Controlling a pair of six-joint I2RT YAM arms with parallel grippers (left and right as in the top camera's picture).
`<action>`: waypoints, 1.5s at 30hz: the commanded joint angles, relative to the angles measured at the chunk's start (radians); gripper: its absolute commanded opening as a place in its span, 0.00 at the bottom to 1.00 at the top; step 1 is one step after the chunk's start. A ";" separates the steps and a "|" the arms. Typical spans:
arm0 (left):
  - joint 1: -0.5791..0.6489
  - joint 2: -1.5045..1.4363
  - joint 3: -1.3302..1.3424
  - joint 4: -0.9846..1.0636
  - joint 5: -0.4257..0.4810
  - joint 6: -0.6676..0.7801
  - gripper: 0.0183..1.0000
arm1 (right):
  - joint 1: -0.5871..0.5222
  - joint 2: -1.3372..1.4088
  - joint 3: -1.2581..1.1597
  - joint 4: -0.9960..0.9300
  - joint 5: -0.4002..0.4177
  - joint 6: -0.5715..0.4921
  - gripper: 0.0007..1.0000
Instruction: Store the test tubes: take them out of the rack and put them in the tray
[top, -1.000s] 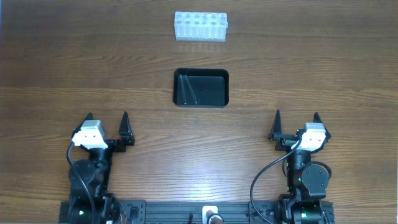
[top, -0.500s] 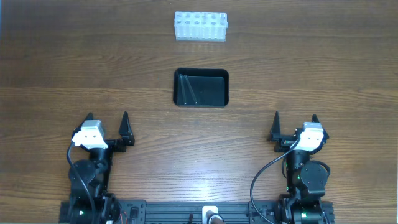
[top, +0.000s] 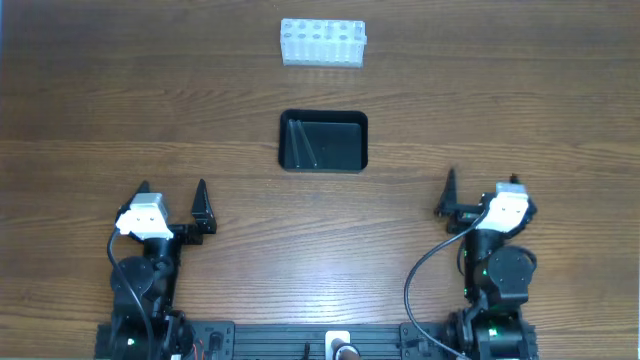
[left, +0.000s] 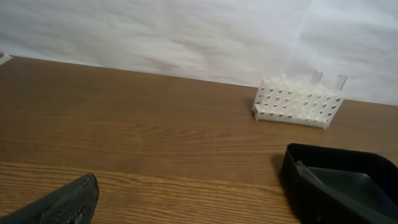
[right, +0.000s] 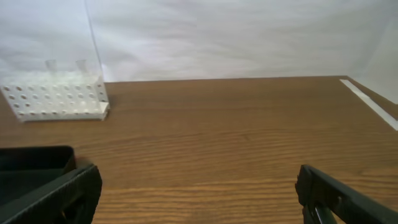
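Observation:
A white test tube rack (top: 322, 43) stands at the far side of the table, and two clear tubes (right: 51, 64) stick up from one end of it. Closer in sits the black tray (top: 352, 160), with clear tubes (top: 300, 143) lying along its left side. My left gripper (top: 172, 198) rests open near the table's front left, well short of the tray. My right gripper (top: 482, 190) rests open at the front right, also apart from the tray. From the left wrist I see the rack (left: 297, 101) and the tray (left: 336, 163) off to one side.
The wooden table (top: 130, 90) is bare around the rack and tray. Both arm bases stand on a black rail (top: 320, 340) at the front edge. A white backdrop (right: 217, 37) rises behind the table's far edge.
My right arm has shifted slightly to the right and its wrist has turned a little. The left arm, rack and tray are as before.

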 joint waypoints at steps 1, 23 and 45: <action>0.006 -0.006 -0.004 0.000 0.009 0.018 1.00 | -0.007 0.261 0.127 0.145 0.028 0.028 0.99; 0.006 -0.006 -0.004 0.000 0.009 0.018 1.00 | 0.298 1.439 1.108 -0.101 -0.130 0.023 0.99; 0.006 -0.006 -0.004 0.000 0.009 0.018 1.00 | 0.433 2.007 1.786 -0.346 0.052 0.247 0.97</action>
